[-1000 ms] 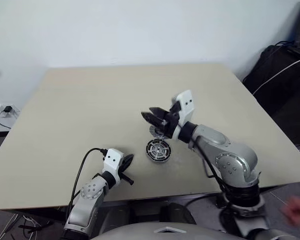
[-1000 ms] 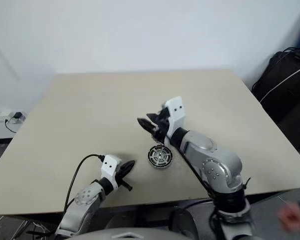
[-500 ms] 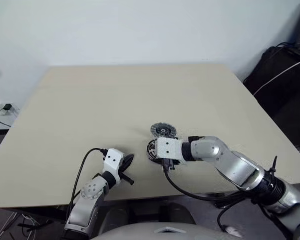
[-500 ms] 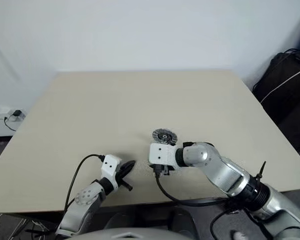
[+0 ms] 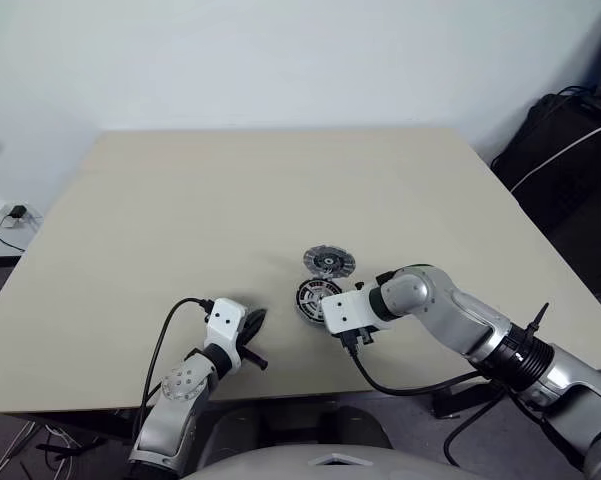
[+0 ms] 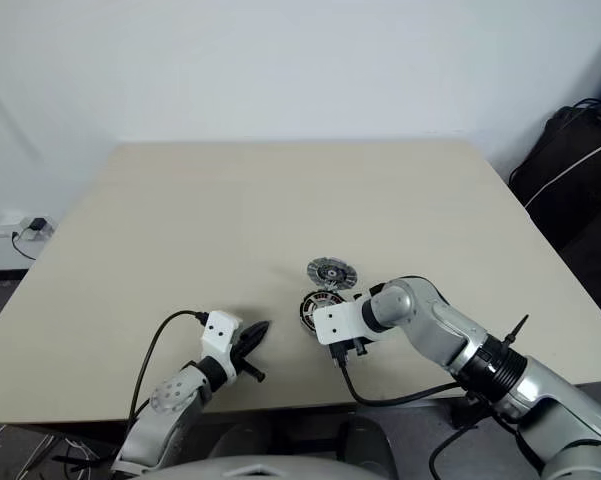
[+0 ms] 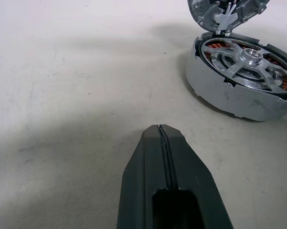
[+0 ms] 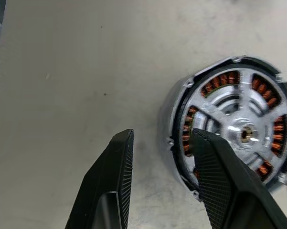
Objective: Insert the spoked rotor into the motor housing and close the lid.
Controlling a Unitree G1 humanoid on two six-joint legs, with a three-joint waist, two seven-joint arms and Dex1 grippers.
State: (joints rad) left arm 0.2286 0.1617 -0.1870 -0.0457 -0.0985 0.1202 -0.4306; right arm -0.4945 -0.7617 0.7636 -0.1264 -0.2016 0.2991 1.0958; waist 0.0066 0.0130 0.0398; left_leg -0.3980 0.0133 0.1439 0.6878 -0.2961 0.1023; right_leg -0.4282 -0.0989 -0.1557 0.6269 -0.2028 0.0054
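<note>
The motor housing (image 5: 311, 299) lies on the table near its front edge, copper windings ringing its inside. Seated in it is the spoked rotor (image 8: 242, 130), silver spokes and hub facing up. Just behind the housing, the lid (image 5: 327, 262) lies flat with its finned face up. My right gripper (image 8: 163, 136) points steeply down at the housing's side and is open: one finger (image 8: 211, 176) hangs over the housing's rim, the other over bare table. I cannot tell whether it touches. My left gripper (image 7: 159, 130) is shut and empty, low over the table, a short way left of the housing (image 7: 241, 76).
The tan table (image 5: 230, 200) stretches wide and bare behind and left of the parts. Its front edge runs close under both arms. A black cable (image 5: 165, 345) loops at my left wrist. Dark bags and cables (image 5: 570, 160) stand off the table's right side.
My right arm has swung down from above the lid and rolled over, so its gripper now points down at the housing. The lid is uncovered. My left arm has stayed still.
</note>
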